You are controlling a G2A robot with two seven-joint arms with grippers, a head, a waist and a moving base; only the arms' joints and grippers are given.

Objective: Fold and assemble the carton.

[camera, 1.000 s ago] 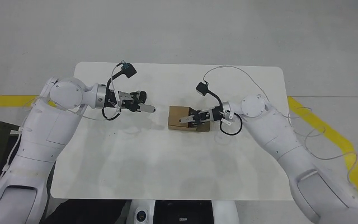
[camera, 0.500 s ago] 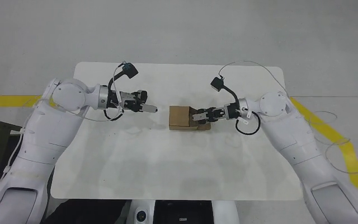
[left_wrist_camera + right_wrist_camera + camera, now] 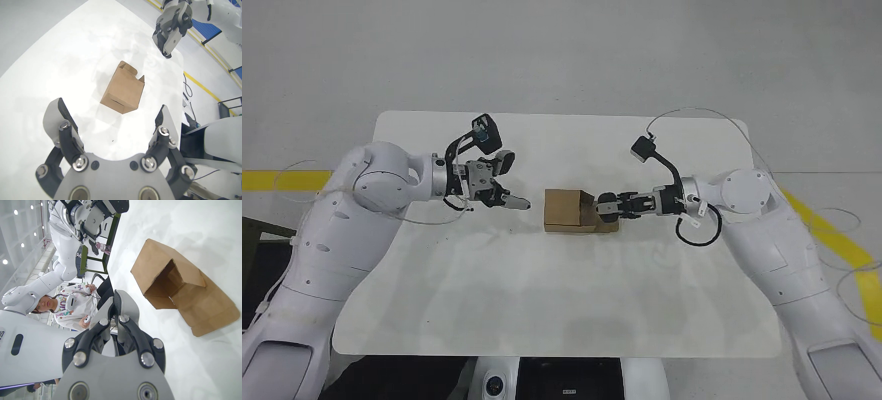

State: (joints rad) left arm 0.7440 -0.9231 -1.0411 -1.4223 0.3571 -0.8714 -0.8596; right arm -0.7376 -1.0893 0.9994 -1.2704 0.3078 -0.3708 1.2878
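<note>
A small brown carton (image 3: 568,210) lies on its side in the middle of the white table (image 3: 542,300). One end is closed and faces my left gripper (image 3: 514,200), which hangs open a short way off with nothing between its fingers (image 3: 62,113). The carton (image 3: 164,275) has its other end open toward my right gripper (image 3: 115,302), and a flap (image 3: 209,313) lies flat on the table there. My right gripper (image 3: 604,207) is shut and empty, just off that open end. The left wrist view shows the carton (image 3: 122,89) ahead and the right gripper (image 3: 166,51) beyond it.
Loose cables (image 3: 712,120) arch over the table's far right corner. A yellow floor line (image 3: 812,225) runs past the right edge. Bare table surface lies in front of and behind the carton.
My right gripper has drawn back from above the carton toward the right. My left gripper has turned and come a little closer to the carton.
</note>
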